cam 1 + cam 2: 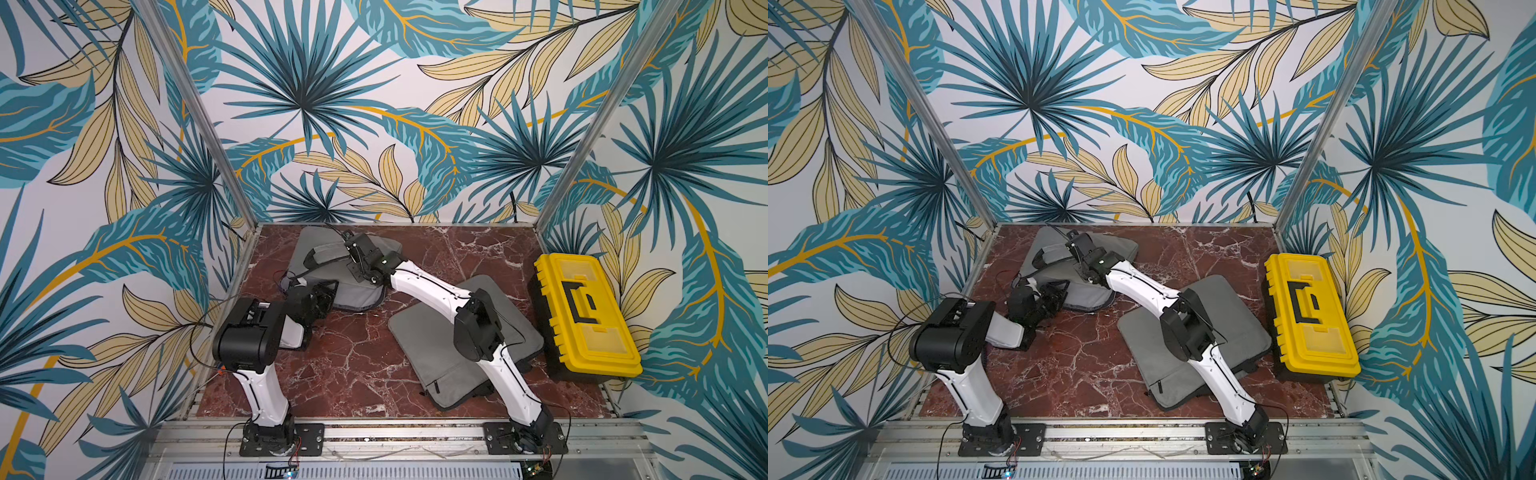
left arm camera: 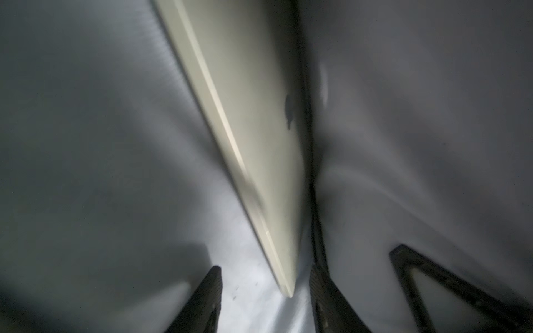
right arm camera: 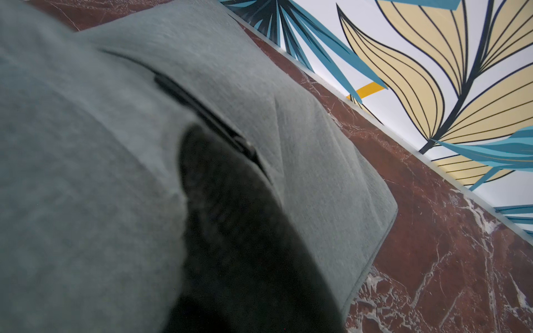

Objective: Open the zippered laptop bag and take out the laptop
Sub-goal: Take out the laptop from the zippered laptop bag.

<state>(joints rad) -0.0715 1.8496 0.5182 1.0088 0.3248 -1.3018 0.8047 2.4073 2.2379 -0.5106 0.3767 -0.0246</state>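
Left tool released astride laptop, right tool pinching bag, marble table, leafy walls

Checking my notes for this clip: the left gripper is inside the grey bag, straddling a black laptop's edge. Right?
No: the laptop is pale silver, not black, as the left wrist view shows. The left gripper is indeed inside the grey bag, straddling its edge.

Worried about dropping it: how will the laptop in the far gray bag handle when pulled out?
The laptop looks thin and rigid, so it should slide out unbent. Its smooth pale shell may slip in the left pincer. Soft fabric of the bag could drag on it.
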